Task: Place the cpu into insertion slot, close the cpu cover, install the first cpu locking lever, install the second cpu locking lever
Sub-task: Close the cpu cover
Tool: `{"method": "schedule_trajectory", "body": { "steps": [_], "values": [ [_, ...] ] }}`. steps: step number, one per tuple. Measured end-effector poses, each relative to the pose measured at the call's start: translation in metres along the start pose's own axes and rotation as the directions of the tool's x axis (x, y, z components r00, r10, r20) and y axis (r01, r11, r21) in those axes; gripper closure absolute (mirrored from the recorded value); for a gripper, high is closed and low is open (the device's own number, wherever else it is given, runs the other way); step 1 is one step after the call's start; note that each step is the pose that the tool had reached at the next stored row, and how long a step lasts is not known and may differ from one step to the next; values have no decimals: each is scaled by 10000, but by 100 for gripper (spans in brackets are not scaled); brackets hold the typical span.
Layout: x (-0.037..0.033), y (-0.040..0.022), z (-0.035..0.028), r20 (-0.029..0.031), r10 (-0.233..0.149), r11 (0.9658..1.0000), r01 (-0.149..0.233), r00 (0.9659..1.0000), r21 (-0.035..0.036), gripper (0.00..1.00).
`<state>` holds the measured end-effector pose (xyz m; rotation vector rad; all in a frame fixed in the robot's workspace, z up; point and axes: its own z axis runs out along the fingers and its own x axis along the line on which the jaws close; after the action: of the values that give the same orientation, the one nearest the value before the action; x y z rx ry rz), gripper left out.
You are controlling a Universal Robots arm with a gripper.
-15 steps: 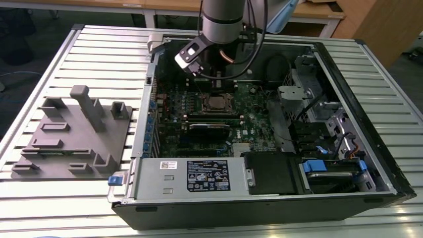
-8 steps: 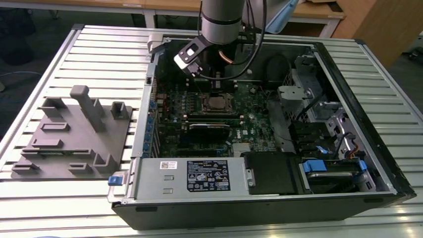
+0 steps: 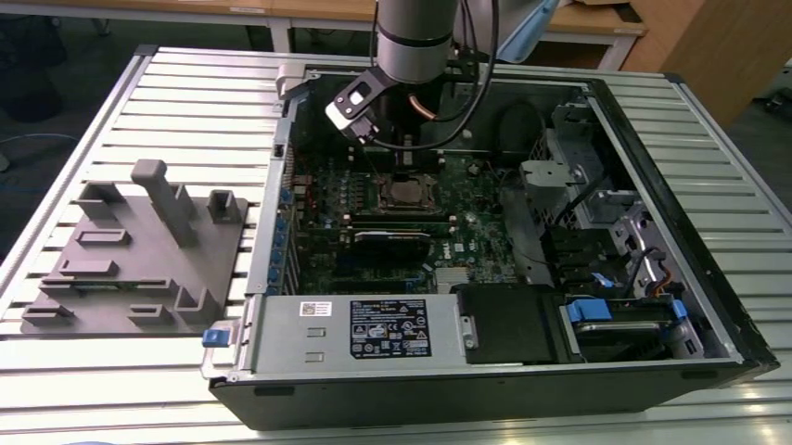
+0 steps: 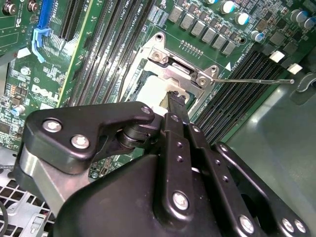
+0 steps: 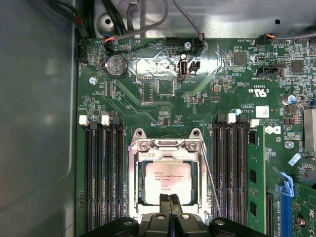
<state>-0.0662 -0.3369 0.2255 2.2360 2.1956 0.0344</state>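
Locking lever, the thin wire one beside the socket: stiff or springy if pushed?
The locking lever is a long, thin metal rod, so it probably flexes and springs back. Held at one end beside the cpu cover, it likely pivots rather than slides.

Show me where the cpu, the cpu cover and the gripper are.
the cpu (image 5: 169, 180): first wrist view, middle of its silver top.
the cpu cover (image 5: 168, 155): first wrist view, silver frame bar beside the chip.
the gripper (image 5: 169, 197): first wrist view, midway between its fingertips.
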Motion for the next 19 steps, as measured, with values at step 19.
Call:
{"method": "schedule_trajectory", "body": {
  "steps": [19],
  "values": [
    [0,0,5,-15,-719,9974,719,9974,7,89]
  ]
}}
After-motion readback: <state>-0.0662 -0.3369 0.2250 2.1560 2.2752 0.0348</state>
